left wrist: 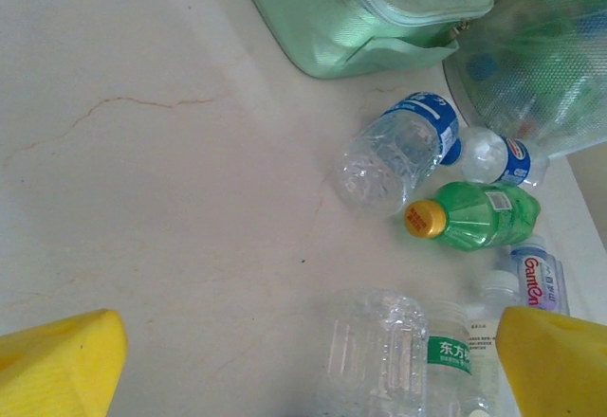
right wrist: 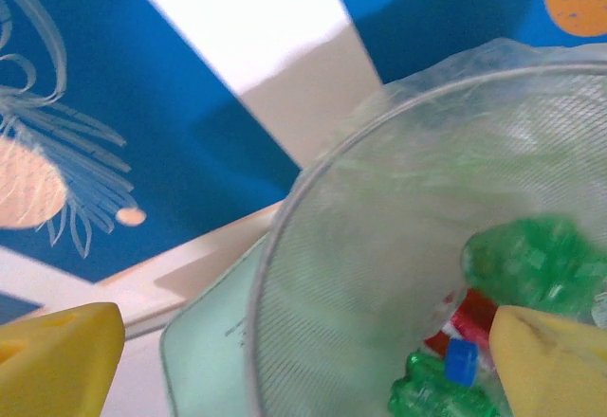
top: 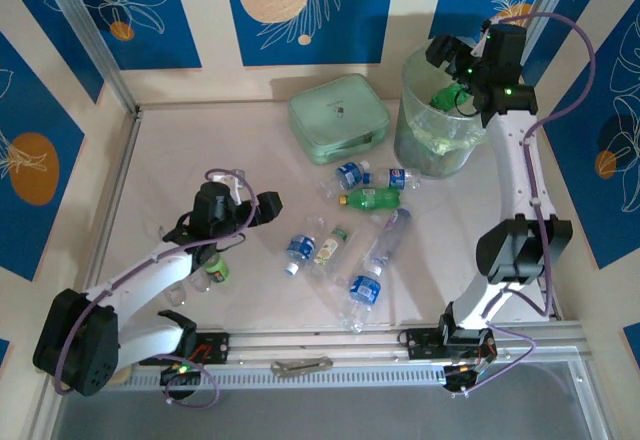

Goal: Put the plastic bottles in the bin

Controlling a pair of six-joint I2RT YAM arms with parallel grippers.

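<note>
Several plastic bottles lie mid-table: clear ones with blue labels (top: 350,173) (top: 365,290) and a green one with a yellow cap (top: 372,198). My left gripper (top: 250,192) hovers open to their left, holding nothing. In the left wrist view a clear bottle (left wrist: 379,351) lies between the yellow fingers (left wrist: 57,365), beyond it the green bottle (left wrist: 474,216). My right gripper (top: 455,65) stands open over the bin (top: 435,130), nothing between its fingers (right wrist: 550,360). A green bottle (top: 450,93) sits at the bin's mouth. Inside the bin (right wrist: 379,246) lie green bottles (right wrist: 531,261) and a red-labelled one (right wrist: 469,322).
A flat mint-green case (top: 338,118) lies left of the bin, close to the back wall. One green bottle (top: 217,270) rests under my left arm. Raised walls border the table on the left and back. A metal rail (top: 330,345) runs along the near edge.
</note>
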